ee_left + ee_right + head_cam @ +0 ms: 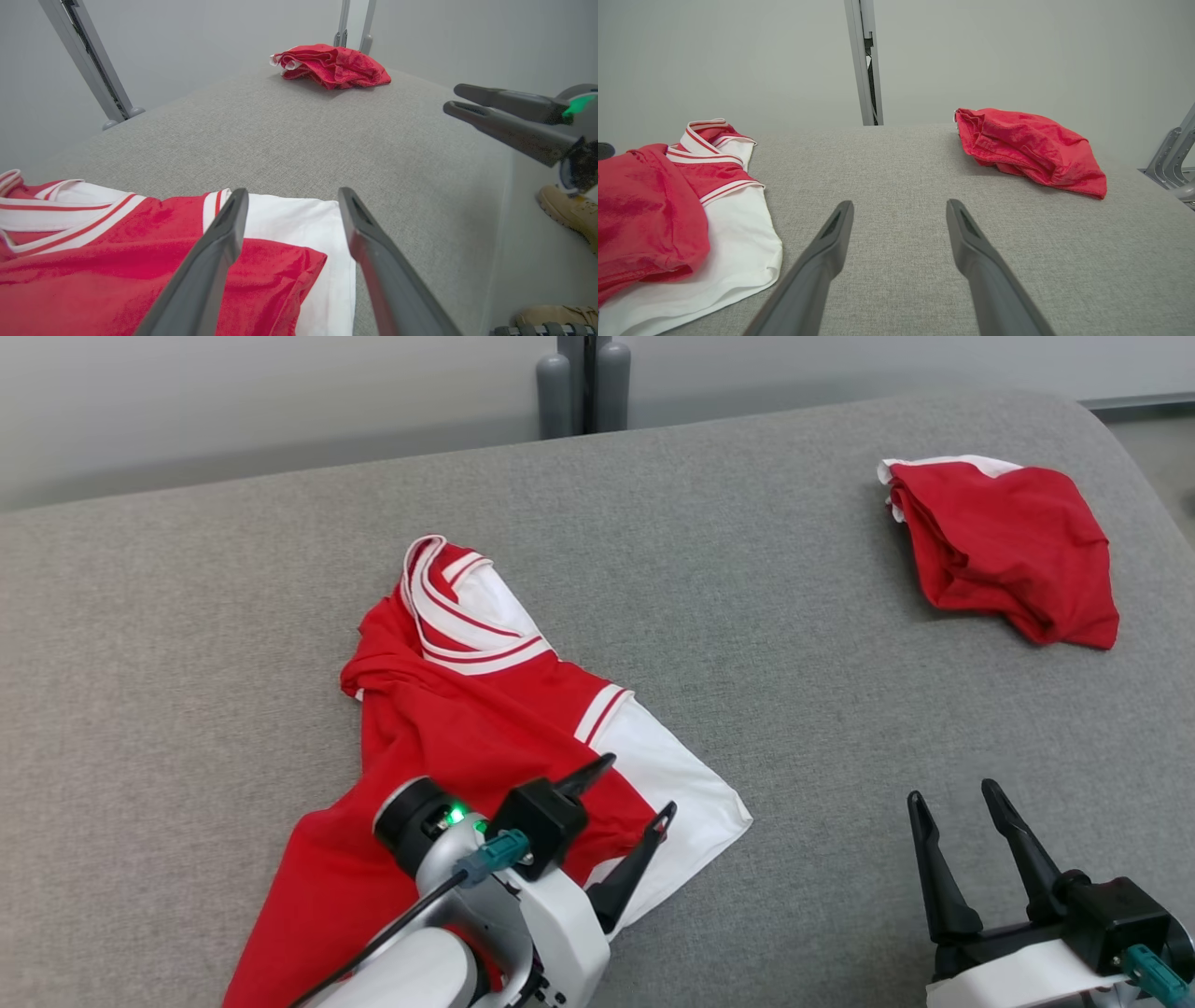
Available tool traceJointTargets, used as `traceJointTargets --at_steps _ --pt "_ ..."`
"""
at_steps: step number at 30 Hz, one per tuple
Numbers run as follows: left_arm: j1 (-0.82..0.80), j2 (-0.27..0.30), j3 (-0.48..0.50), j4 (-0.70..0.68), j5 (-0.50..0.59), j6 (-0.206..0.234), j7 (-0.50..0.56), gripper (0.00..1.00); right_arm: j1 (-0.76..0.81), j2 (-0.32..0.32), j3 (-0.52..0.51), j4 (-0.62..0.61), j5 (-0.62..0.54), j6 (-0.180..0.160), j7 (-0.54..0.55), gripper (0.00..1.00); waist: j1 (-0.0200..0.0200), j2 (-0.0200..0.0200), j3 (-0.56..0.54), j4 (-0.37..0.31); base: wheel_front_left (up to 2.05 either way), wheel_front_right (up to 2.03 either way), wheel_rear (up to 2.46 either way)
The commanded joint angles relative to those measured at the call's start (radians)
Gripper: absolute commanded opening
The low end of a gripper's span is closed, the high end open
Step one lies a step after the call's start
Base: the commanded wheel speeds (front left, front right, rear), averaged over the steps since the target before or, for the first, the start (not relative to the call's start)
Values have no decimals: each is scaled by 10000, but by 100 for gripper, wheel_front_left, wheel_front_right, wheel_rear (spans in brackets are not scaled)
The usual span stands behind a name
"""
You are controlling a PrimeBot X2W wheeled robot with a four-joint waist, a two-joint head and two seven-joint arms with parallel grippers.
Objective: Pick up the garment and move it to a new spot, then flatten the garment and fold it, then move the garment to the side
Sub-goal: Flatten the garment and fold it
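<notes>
Hovering over the lower right part of the garment (439,719), the left gripper (641,786) had its two fingers spread wide with nothing between them; in the left wrist view its fingertips straddled the spot where red body cloth lapped over a white sleeve panel. The right gripper (952,793) was likewise fully open and empty, poised above bare surface (794,691); the garment lay well apart from it, at its 9 to 10 o'clock.

In the head view the garment sat left of centre; its long axis ran from a broad red end at 7 o'clock up to the striped collar at about 12 o'clock, with the white sleeve jutting toward 4 o'clock. The left arm was plainly the nearer one, so a grasp for flattening would probably fall to it first, the right reaching across toward the sleeve.

The garment was a red jersey with white sleeve panels and red-and-white striped trim; the collar end was bunched and doubled over, the broad end smoother; it looked neither flat nor folded yet. A second red garment (1008,551) lay in a roughly folded bundle at 2 o'clock, far from both grippers.
</notes>
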Motion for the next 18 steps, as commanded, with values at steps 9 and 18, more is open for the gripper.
traceJointTargets --at_steps 9,18 --pt "-247 -13 -605 969 485 -82 473 100 -212 -50 -32 -87 223 -2 -47 100 0 -1 565 -581 0 0 0" --pt "-261 250 -672 1544 507 -82 543 0 -177 -50 -67 -102 364 -2 -47 100 0 -1 693 -722 0 0 0"
